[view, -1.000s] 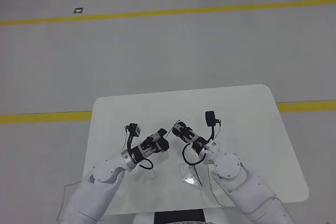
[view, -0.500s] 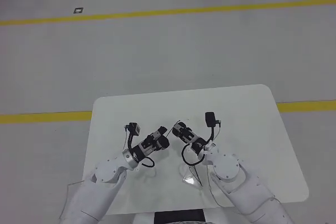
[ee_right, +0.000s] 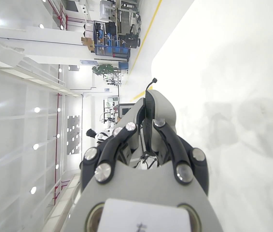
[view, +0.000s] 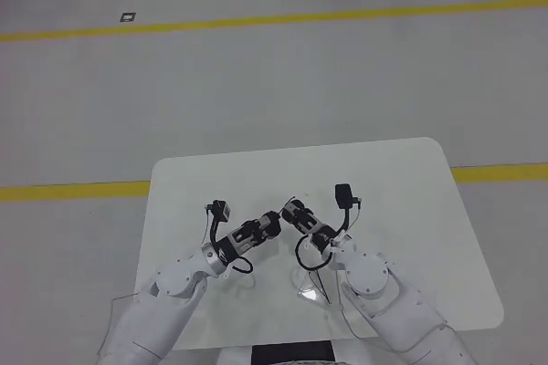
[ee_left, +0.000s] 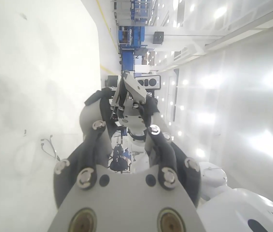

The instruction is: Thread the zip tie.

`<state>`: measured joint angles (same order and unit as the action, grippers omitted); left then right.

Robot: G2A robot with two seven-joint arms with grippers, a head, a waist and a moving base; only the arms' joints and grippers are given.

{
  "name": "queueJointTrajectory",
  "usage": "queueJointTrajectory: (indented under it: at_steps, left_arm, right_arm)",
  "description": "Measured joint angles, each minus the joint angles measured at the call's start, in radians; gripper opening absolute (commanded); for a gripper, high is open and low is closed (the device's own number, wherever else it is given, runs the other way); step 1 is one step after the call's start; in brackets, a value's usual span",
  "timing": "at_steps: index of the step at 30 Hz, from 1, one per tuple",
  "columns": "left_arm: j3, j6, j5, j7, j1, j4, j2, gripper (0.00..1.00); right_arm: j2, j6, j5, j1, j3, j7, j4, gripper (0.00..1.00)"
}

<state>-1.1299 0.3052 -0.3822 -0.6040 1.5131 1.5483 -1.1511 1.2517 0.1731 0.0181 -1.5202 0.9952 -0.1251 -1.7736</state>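
Note:
My right gripper [view: 289,210] hangs over the middle of the white table [view: 402,182]. In the right wrist view it [ee_right: 148,102] is shut on a thin black zip tie [ee_right: 150,86], whose small end sticks out past the fingertips. My left gripper [view: 272,222] points at it from the other side, tips nearly touching. In the left wrist view the left gripper [ee_left: 126,96] stands open, its black pads [ee_left: 102,102] apart. The right gripper's grey tip [ee_left: 129,90] and a thin strip show in the gap.
A small clear piece with a thin dark wire [view: 310,288] lies on the table near the front edge, under the right arm; it also appears in the left wrist view as a wire [ee_left: 47,144]. Bare table extends to the far side and to the right.
My left gripper has moved forward and toward the right gripper, closing the gap between the two tips. The right gripper has barely shifted.

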Motion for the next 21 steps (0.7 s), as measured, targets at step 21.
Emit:
queueJointTrajectory:
  at_steps: [21]
  left_arm:
    - [0.019, -0.001, -0.017, 0.002, -0.016, -0.011, 0.005, 0.00]
  right_arm:
    - [0.007, -0.005, 0.015, -0.009, 0.001, -0.036, -0.009, 0.00]
